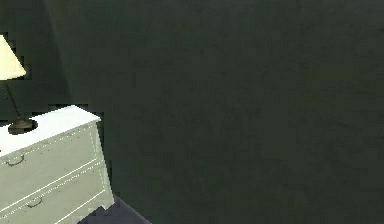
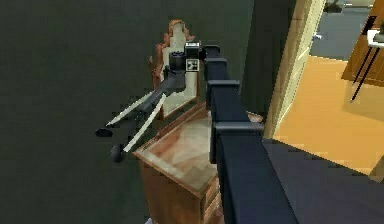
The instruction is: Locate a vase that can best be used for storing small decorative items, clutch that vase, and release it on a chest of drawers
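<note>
**Item:** arm (image 2: 235, 130), reaching out across a wooden cabinet (image 2: 175, 165).
**Jaws:** spread apart. The fingers (image 2: 130, 115) project past the cabinet's edge against bare dark wall and hold nothing.
**Task's thing:** a reddish-brown shape (image 2: 172, 45) stands behind the wrist at the cabinet's far end. Cannot tell whether it is the vase.
**Destination:** a white chest of drawers (image 1: 55, 165) at the forward view's left, with a lamp (image 1: 10, 70) on its top.
**Hazards, as judged:**
- A turn of the base could swing the fingers into the wall.
- A sideways sweep of the wrist could knock the reddish-brown shape over, because it stands so near.
- A release close to the lamp could topple the lamp.
</note>
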